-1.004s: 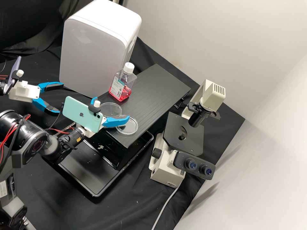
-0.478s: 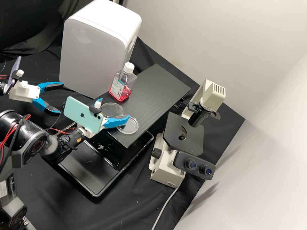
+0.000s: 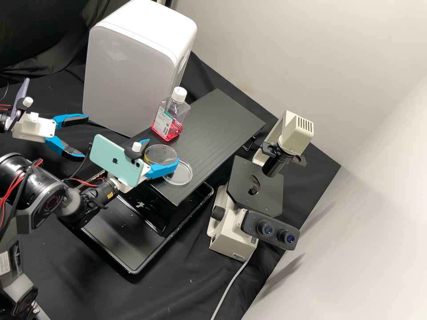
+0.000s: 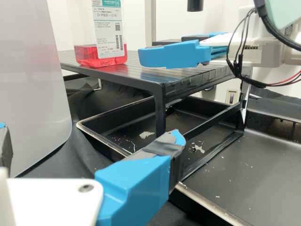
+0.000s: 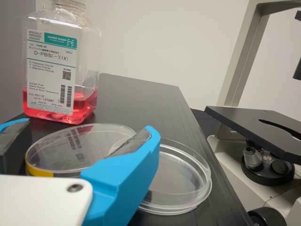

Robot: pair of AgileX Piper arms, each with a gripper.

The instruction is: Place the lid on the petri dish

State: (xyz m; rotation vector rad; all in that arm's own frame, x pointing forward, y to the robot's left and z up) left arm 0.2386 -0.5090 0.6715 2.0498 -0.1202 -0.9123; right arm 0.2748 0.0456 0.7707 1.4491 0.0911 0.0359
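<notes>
Lid (image 5: 70, 146) is getting pinched by the right pincer (image 3: 161, 161), hovering just over the black shelf (image 3: 213, 124) | petri dish (image 3: 180, 174) is sitting uncovered on that shelf right beside it | left pincer (image 3: 82, 135) is hanging spread wide, well apart

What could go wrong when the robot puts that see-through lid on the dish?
1. The lid is smooth plastic, pinched by the right gripper, so it might slip or tilt.
2. The petri dish sits near the edge of the black platform. A crooked push could slide it off.
3. The bottle of pink liquid stands close behind, so the arm could bump it.
</notes>
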